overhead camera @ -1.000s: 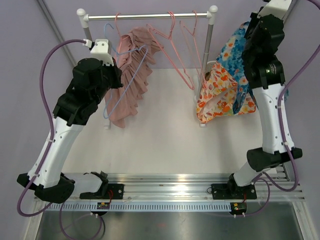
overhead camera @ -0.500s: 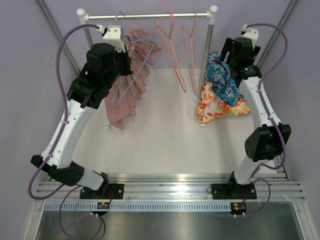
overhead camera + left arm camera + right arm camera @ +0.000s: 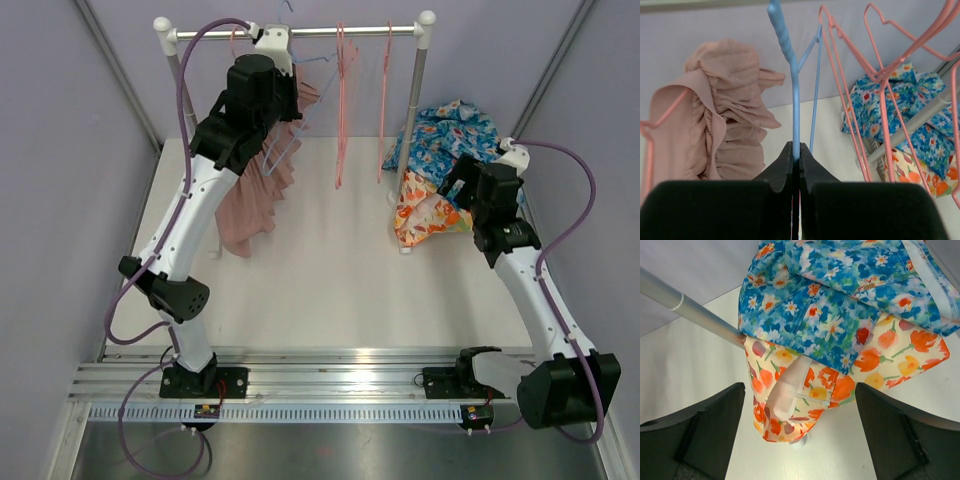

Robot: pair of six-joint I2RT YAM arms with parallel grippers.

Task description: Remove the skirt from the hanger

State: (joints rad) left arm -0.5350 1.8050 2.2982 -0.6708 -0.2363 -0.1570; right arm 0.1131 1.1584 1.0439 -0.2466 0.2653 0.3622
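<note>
- Pink ruffled garment (image 3: 248, 195): hangs from a pink hanger (image 3: 647, 131) at the left end of the rail (image 3: 330, 32).
- Left end effector (image 3: 795, 150): raised to the rail, its fingers together and clamped on one shoulder of the blue hanger (image 3: 795, 95). The hanger is bare and stands just right of the pink garment.
- Empty pink hangers (image 3: 342, 100): hang side by side from the middle of the rail.
- Blue floral skirt (image 3: 840, 295): off any hanger, heaped against the right post (image 3: 415, 100) and draped over an orange floral garment (image 3: 880, 360) that rests on the table (image 3: 330, 270).
- Right end effector (image 3: 797, 440): fingers (image 3: 695, 435) spread wide apart, holding nothing, poised above the orange floral garment.
</note>
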